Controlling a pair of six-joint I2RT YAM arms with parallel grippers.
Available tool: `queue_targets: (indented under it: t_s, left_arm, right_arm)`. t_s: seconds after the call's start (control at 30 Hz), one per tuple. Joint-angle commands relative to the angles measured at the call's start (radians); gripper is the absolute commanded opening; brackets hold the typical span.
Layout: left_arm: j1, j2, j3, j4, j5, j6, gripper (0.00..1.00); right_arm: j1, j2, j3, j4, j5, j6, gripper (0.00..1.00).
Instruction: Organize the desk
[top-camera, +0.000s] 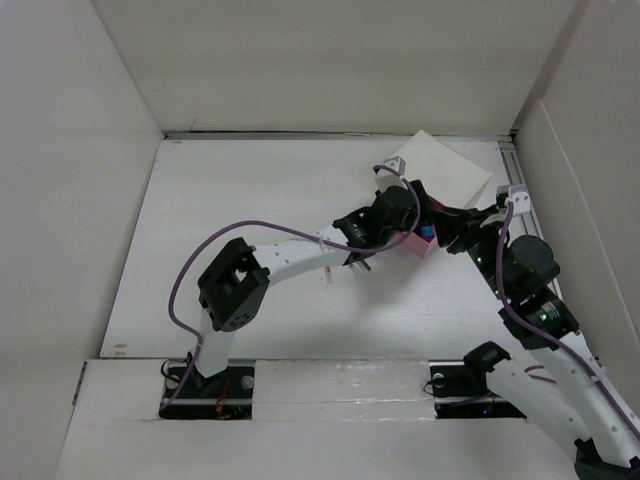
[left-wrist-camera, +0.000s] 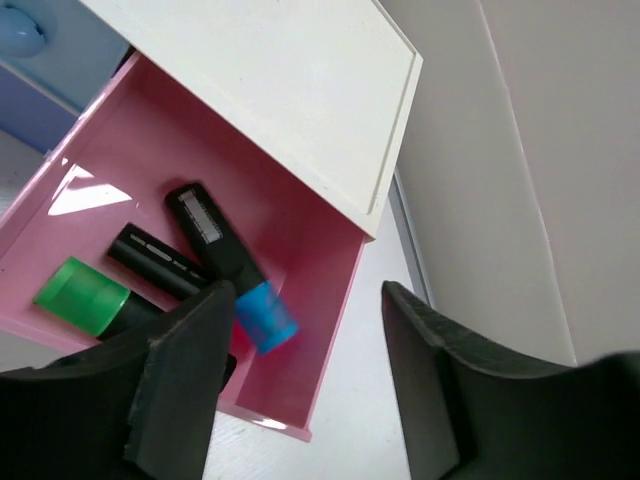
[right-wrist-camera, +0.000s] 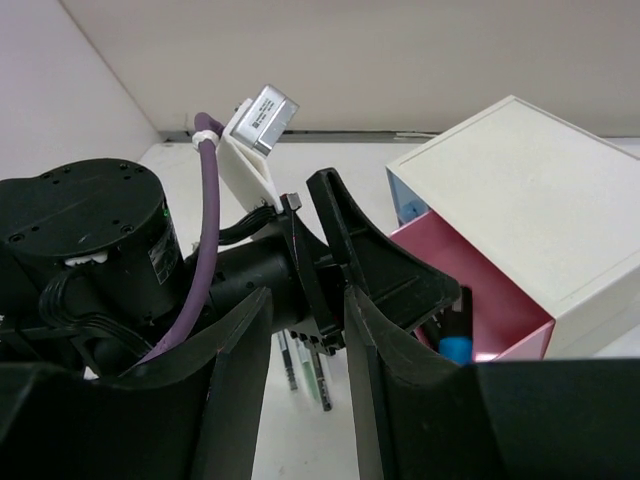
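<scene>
The desk (top-camera: 260, 250) is a white tabletop walled by white panels. A small white drawer box (top-camera: 445, 165) stands at its back right with its pink drawer (left-wrist-camera: 310, 250) pulled out. In the drawer lie a black marker with a blue cap (left-wrist-camera: 262, 312) and a black marker with a green cap (left-wrist-camera: 85, 295). My left gripper (left-wrist-camera: 305, 292) is open and empty just above the drawer's front corner; it also shows in the top view (top-camera: 408, 232). My right gripper (right-wrist-camera: 305, 305) is open and empty, close behind the left wrist, right of the drawer (right-wrist-camera: 470, 300).
A few thin pens (right-wrist-camera: 312, 375) lie on the desk under the left wrist. The box has a blue drawer with a round knob (left-wrist-camera: 20, 30) beside the pink one. White side walls (top-camera: 60, 200) close in the desk.
</scene>
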Motion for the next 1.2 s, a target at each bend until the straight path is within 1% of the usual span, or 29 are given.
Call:
queue_targets:
  t_s: [0.0,0.07,0.1,0.13,0.17,0.2,0.23,0.27,0.3,0.33,0.37,0.4,0.43,0.47,0.53,0.63,0.77,0.9,0.93,1.03,1.1,1.17]
  left_arm:
    - [0.001,-0.074,-0.020,0.052,-0.038,0.011,0.57]
    - [0.001,-0.099,-0.028,0.066,-0.055,0.049,0.66]
    - [0.001,-0.125,-0.026,0.070,-0.078,0.072,0.68]
    - [0.001,-0.139,-0.023,0.070,-0.087,0.112,0.67]
    - [0.001,-0.150,-0.021,0.069,-0.094,0.127,0.64]
    - [0.010,-0.179,-0.032,0.069,-0.103,0.143,0.56]
    - [0.010,-0.197,-0.043,0.070,-0.104,0.158,0.36]
    - [0.010,-0.231,-0.082,0.073,-0.109,0.175,0.19]
    - [0.010,-0.252,-0.109,0.073,-0.101,0.179,0.19]
    - [0.010,-0.271,-0.141,0.078,-0.095,0.186,0.09]
    - [-0.002,-0.289,-0.173,0.090,-0.091,0.196,0.04]
    - [-0.023,-0.349,-0.284,0.104,-0.118,0.207,0.00]
    - [-0.036,-0.378,-0.354,0.107,-0.123,0.206,0.00]
    - [-0.036,-0.378,-0.354,0.107,-0.123,0.206,0.00]
    - [-0.036,-0.392,-0.435,0.112,-0.112,0.190,0.00]
    - [-0.036,-0.372,-0.483,0.093,-0.115,0.189,0.00]
    - [-0.036,-0.323,-0.485,0.087,-0.100,0.212,0.00]
    - [-0.036,-0.265,-0.446,0.084,-0.091,0.245,0.00]
    - [-0.036,-0.234,-0.419,0.081,-0.091,0.250,0.00]
    - [-0.036,-0.176,-0.356,0.069,-0.078,0.267,0.00]
    - [-0.036,-0.154,-0.334,0.064,-0.075,0.278,0.00]
    - [-0.036,-0.122,-0.298,0.057,-0.075,0.282,0.00]
  right_arm:
    - [0.009,-0.004,0.052,0.004,0.026,-0.006,0.41]
    - [0.009,-0.004,0.050,0.005,0.026,-0.003,0.41]
    - [0.009,-0.002,0.049,0.005,0.027,-0.004,0.40]
    - [0.009,-0.002,0.048,0.005,0.029,-0.003,0.41]
    - [0.009,-0.002,0.047,0.007,0.032,-0.003,0.40]
    - [0.009,-0.002,0.047,0.004,0.038,0.000,0.41]
    - [0.009,-0.005,0.047,0.005,0.041,-0.001,0.40]
    - [0.009,-0.007,0.047,0.005,0.047,0.002,0.37]
    - [0.009,-0.007,0.047,0.005,0.050,0.002,0.31]
    - [0.009,-0.009,0.047,0.005,0.053,0.003,0.27]
    - [0.009,-0.007,0.045,0.007,0.053,0.003,0.21]
    - [0.009,0.011,0.041,0.011,0.050,0.002,0.09]
    - [0.009,0.020,0.038,0.013,0.046,0.005,0.00]
    - [0.009,0.021,0.038,0.013,0.046,0.005,0.00]
    - [0.009,0.056,0.030,0.020,0.032,0.008,0.00]
    - [0.009,0.079,0.013,0.031,0.007,0.013,0.00]
    - [0.009,0.068,-0.008,0.024,0.009,0.011,0.00]
    - [0.009,0.044,-0.030,0.008,-0.005,0.007,0.06]
    - [0.009,0.042,-0.033,0.005,0.000,0.007,0.14]
    - [0.009,0.045,-0.039,0.005,0.001,-0.001,0.30]
    - [0.009,0.050,-0.034,0.004,-0.005,-0.001,0.32]
    - [0.009,0.050,-0.034,0.013,-0.011,-0.001,0.33]
